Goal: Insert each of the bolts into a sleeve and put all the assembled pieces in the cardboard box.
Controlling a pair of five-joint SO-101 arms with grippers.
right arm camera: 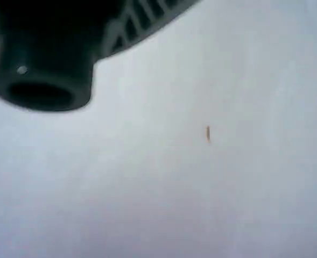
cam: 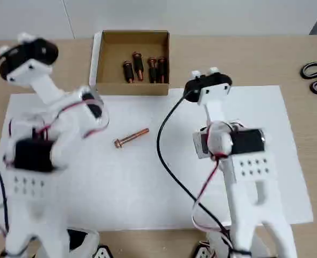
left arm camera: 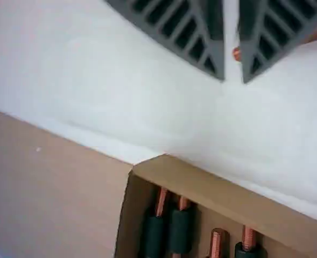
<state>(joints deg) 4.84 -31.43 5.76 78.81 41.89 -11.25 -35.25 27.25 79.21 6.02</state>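
Note:
A copper bolt (cam: pixel 131 137) lies loose on the white sheet (cam: pixel 147 183), between the two arms. The cardboard box (cam: pixel 132 88) stands at the back and holds several bolts in black sleeves (cam: pixel 145 69). My left gripper (cam: pixel 95 109) hangs over the sheet just left of the bolt. In the left wrist view its fingers (left arm camera: pixel 201 32) are shut to a thin slit with nothing between them. The bolt's end (left arm camera: pixel 236 54) peeks from behind them, and the box (left arm camera: pixel 212 188) lies beyond. My right gripper (cam: pixel 195 92) is shut on a black sleeve (right arm camera: pixel 42 80), open end showing, above the sheet.
Black scissors (cam: pixel 316 75) lie on the wooden table at the far right. The white sheet covers most of the table in front of the box. Cables (cam: pixel 171 161) trail from the right arm across the sheet.

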